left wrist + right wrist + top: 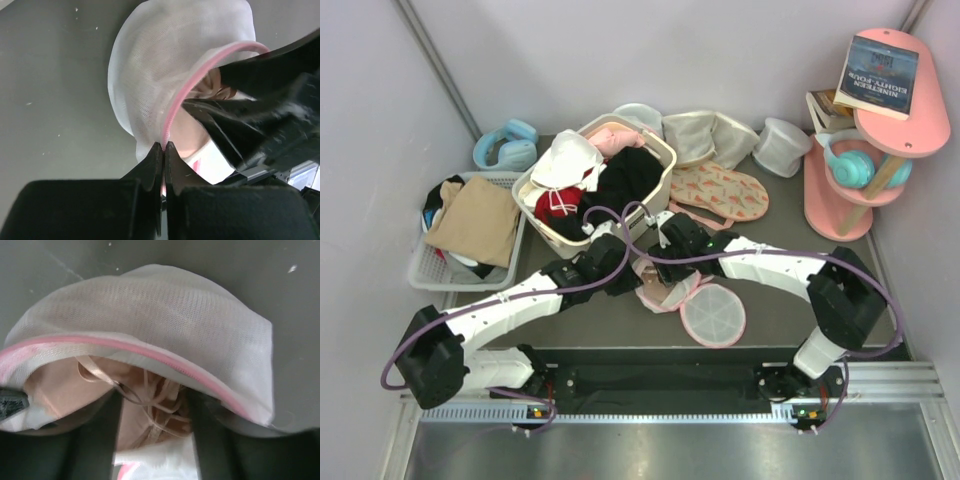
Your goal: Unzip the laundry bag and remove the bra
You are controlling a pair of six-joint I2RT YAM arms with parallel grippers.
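While left tool [163, 148] pinches the laundry bag [165, 60], right wrist view shows bra [65, 385] between spread right tool [155, 412].

Left gripper [164, 148], entering from 6 o'clock, fingertips pressed together on the pink zip rim [186, 85] of the laundry bag [165, 55]; white mesh dome of the bag bulging toward 12 o'clock; rim arcing from the pinch point toward 1 o'clock; right gripper [205, 88], black, entering from 3 o'clock, its two fingers spread at the bag's mouth; pale pink bra [216, 90] visible inside the opening; dark grey table [55, 100] at 9 o'clock.
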